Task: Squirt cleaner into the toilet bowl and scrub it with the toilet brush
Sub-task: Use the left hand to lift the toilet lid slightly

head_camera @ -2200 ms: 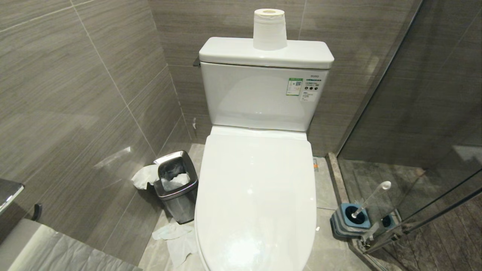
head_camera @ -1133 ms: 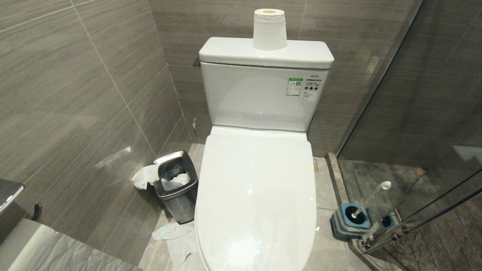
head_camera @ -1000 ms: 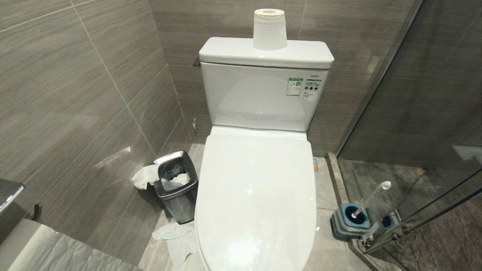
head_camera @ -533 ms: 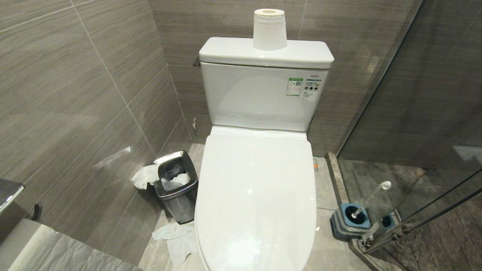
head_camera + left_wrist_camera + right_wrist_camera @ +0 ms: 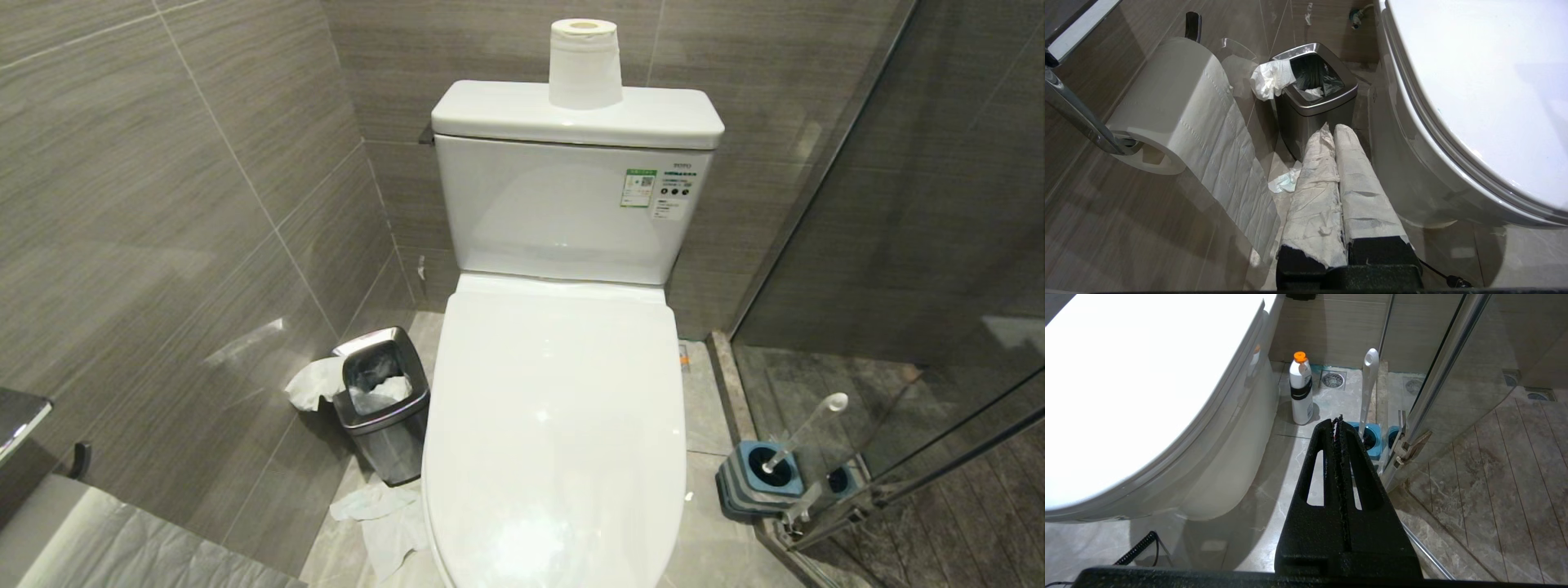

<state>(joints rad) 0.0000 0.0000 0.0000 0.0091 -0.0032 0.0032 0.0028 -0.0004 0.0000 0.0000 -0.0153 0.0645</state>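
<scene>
The toilet bowl (image 5: 555, 425) fills the middle of the room, its white lid down over the seat and the tank (image 5: 563, 212) behind it against the grey tiled wall, a green-and-white sticker (image 5: 639, 188) on the tank's front. A roll of paper (image 5: 584, 64) stands upright on the tank lid. To the toilet's left on the floor sits a small steel waste bin (image 5: 382, 404), tissue hanging over its rim and more crumpled tissue (image 5: 384, 518) lying on the tiles just in front of it. On the wall on that side a second paper roll (image 5: 1167, 106) hangs from a chrome holder with a long strip trailing down.

On the right, close to the glass shower door (image 5: 898, 327), the toilet brush (image 5: 804, 429) leans in its square blue-topped holder (image 5: 759, 478), knob end up. Near it, beside the toilet's base, stands a white cleaner bottle (image 5: 1301, 390) with an orange cap and a black band.

The left pincer (image 5: 1336, 132), its fingers wrapped in white paper, hangs low beside the bowl, pressed together on nothing. The right pincer (image 5: 1338, 424), bare black, hangs on the other side, pointing toward the brush holder, also together and empty.
</scene>
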